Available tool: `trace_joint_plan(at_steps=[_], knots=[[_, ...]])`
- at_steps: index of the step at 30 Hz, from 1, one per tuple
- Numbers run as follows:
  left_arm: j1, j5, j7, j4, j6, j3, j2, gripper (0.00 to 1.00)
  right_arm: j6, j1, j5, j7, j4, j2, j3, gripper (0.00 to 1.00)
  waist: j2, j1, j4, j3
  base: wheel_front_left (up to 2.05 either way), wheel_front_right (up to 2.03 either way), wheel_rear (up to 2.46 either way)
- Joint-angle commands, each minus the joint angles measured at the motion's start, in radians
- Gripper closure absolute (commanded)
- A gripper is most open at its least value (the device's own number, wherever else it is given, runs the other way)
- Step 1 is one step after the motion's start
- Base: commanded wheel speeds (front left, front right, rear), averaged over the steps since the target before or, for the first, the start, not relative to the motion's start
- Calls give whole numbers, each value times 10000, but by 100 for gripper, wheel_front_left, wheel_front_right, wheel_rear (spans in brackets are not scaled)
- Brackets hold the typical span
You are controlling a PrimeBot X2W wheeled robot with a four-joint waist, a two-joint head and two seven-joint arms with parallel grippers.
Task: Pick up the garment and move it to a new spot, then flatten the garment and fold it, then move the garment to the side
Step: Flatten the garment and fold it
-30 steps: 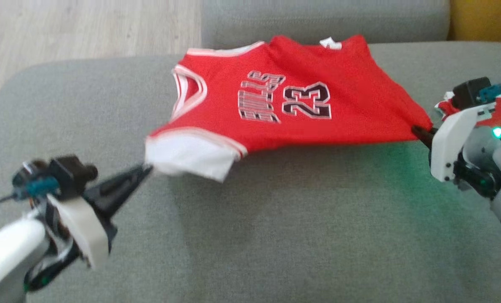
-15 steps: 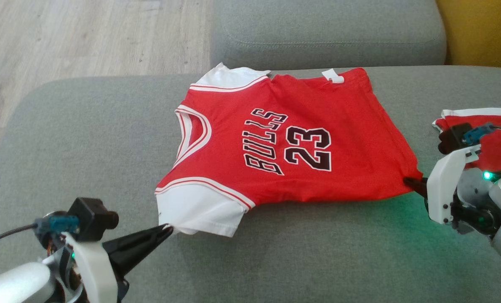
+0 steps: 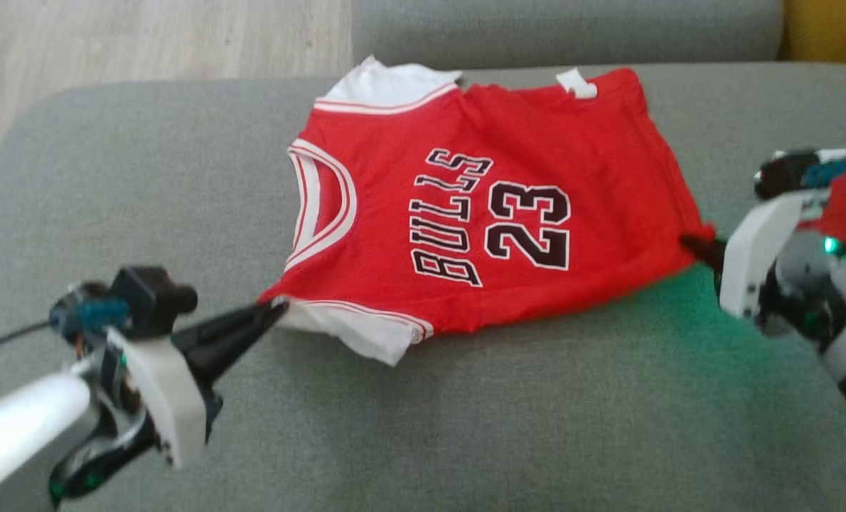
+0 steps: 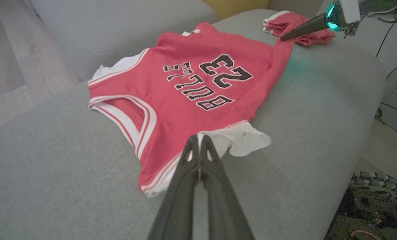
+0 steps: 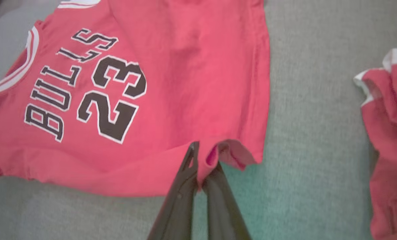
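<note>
1. Head view: the red garment (image 3: 466,213) lies spread on the grey cushion (image 3: 430,427) between both grippers. The left gripper (image 3: 274,309) is pressed together on its white sleeve corner. The right gripper (image 3: 687,242) shows just a dark, blurred tip at the hem.
2. Left wrist view: the closed fingertips pinch the sleeve edge, and the garment stretches away ahead of them.
3. Right wrist view: the fingers clamp a bunched fold of hem that hides their tips. The garment runs up and left, cut off at the frame. A second red garment (image 5: 392,133) lies apart to the right, also cut off.
</note>
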Motion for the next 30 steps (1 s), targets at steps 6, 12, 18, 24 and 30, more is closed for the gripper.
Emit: trace_joint_plan(at_steps=[6, 12, 18, 24, 30], knots=[[-1527, 484, -138, 1078, -109, 824, -371, 100, -7, -1164, -634, -144, 614, 406, -699, 100, -1, -1, -86, 676, 0, 0, 0], [-2628, 852, -197, 2610, -214, 874, -1165, 100, -7, -1918, -1348, -188, 1481, 842, -1133, 100, -1, -1, -171, 1229, 0, 0, 0], [-3589, 1265, -424, 4122, -274, 768, -1831, 100, -7, -2467, -1791, -298, 1961, 1206, -1430, 100, -1, -1, -274, 1700, 0, 0, 0], [-4425, 1633, -880, 5399, -294, 743, -2363, 100, -7, -2758, -2031, -306, 2128, 1496, -1508, 100, -1, -1, -363, 1966, 0, 0, 0], [-4955, 1910, -1297, 6391, -303, 641, -2729, 100, -7, -2865, -2181, -253, 2154, 1590, -1478, 100, -1, -1, -416, 2015, 0, 0, 0]])
